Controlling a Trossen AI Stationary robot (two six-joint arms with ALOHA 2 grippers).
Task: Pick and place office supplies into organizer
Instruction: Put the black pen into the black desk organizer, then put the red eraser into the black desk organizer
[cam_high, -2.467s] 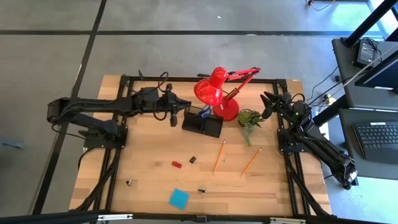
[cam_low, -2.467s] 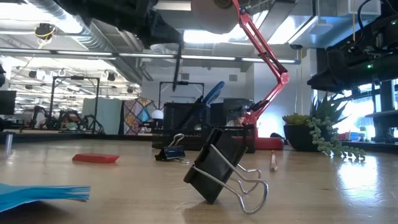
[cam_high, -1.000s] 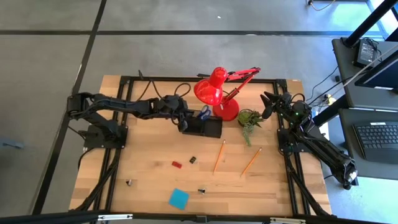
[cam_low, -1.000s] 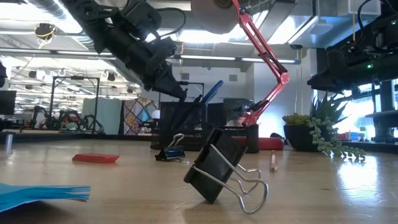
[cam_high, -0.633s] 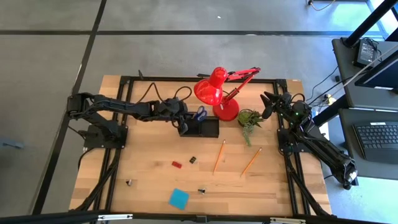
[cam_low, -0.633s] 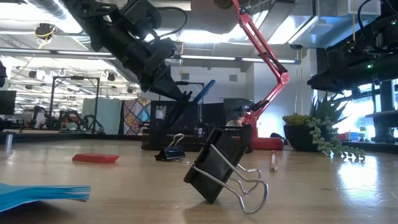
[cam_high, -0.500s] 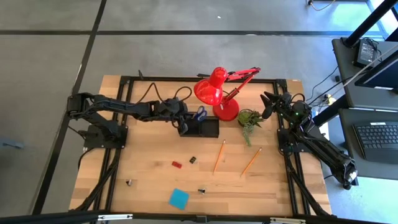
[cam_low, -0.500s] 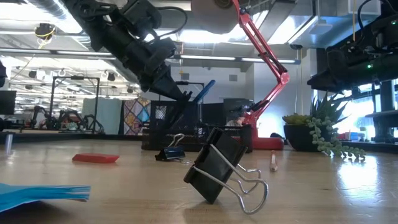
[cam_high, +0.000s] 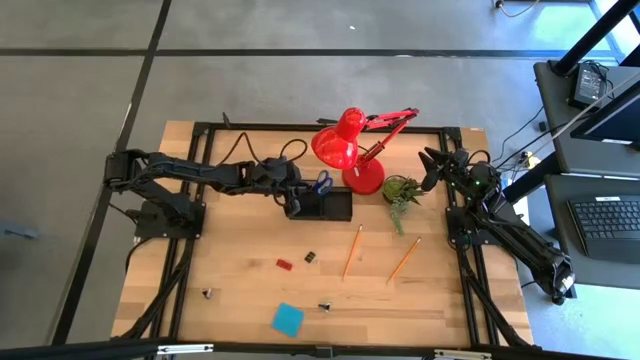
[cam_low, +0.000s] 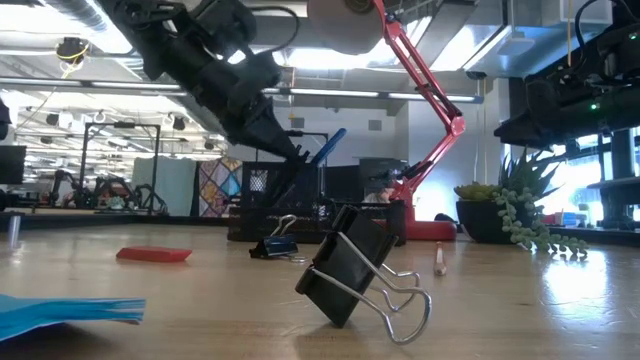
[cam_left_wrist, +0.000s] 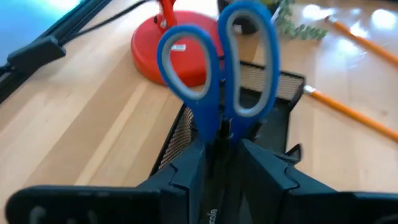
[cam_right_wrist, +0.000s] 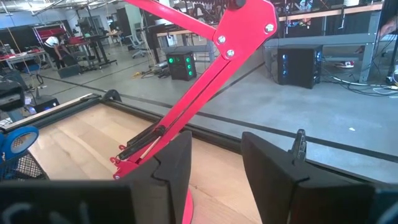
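Two pencils loose (scissors in organizer)

Hidden, cut off or unclear:

- Scissors: blue handle loops show; blades are out of sight, down inside the organizer and behind the left gripper. Whether the fingers touch the scissors cannot be told.
- Organizer compartments: not distinguishable from overhead; in the low view the left arm covers part of the organizer.
- Sticky-note pad: cut by the low view's left edge.
- Two small items near the table's front edge: too small to identify from above.
- Lamp: shade cropped by the low view's top edge.
- Right gripper: lower fingers run off frame.
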